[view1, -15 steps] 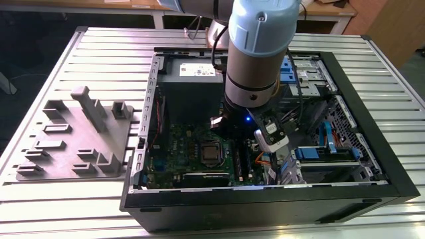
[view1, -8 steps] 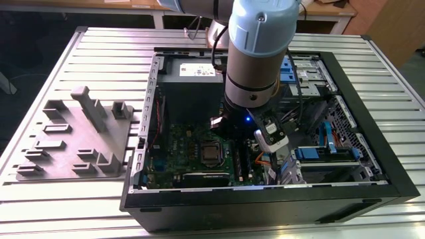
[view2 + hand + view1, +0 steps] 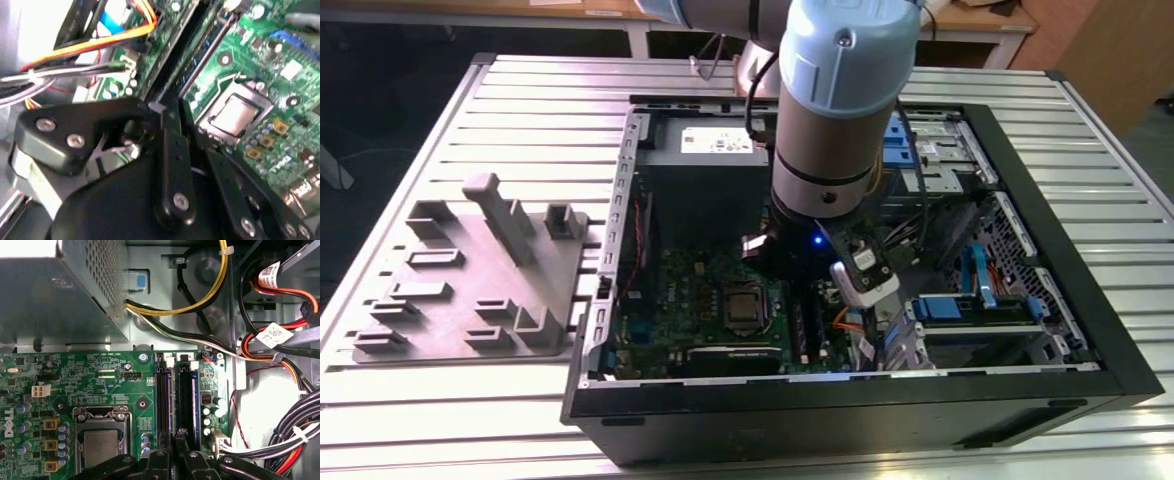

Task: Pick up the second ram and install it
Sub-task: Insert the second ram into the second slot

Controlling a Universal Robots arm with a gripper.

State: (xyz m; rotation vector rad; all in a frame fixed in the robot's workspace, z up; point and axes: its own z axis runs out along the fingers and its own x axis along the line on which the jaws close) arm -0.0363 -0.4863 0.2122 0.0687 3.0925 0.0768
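second ram (image 3: pixel 186 400): long narrow dark stick upright in slot | motherboard (image 3: pixel 100 385): green, flat | tool (image 3: pixel 175 436): fingers narrow at stick's top edge

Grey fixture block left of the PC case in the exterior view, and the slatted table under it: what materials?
Grey fixture block: looks like matte moulded or printed plastic, uniform dull grey with no glints; painted metal can't be ruled out. Slatted table: likely aluminium profile, pale silver ribs with a soft sheen and straight extruded grooves.

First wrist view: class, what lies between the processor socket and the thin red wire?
Two dark memory slots side by side, then small capacitors, in the first wrist view.
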